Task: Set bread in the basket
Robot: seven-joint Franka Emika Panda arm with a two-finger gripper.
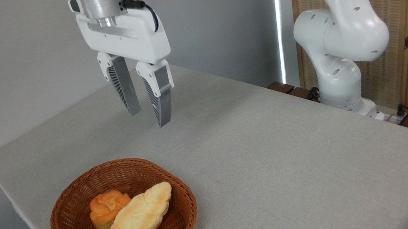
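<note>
Hanging widely parted and empty above the basket (79, 197), the gripper (149, 118) could only dislodge the bread (137, 221) by dipping.

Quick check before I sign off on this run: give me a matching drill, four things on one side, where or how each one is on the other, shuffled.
Things:
1. bread
2. round orange bun
3. basket
4. gripper

States:
A. open, empty, up in the air behind the basket
B. near the table's front left corner
C. lying across the basket, leaning on its neighbour
D. tucked in the basket, left of the long loaf

Pairs: 1-C, 2-D, 3-B, 4-A
</note>
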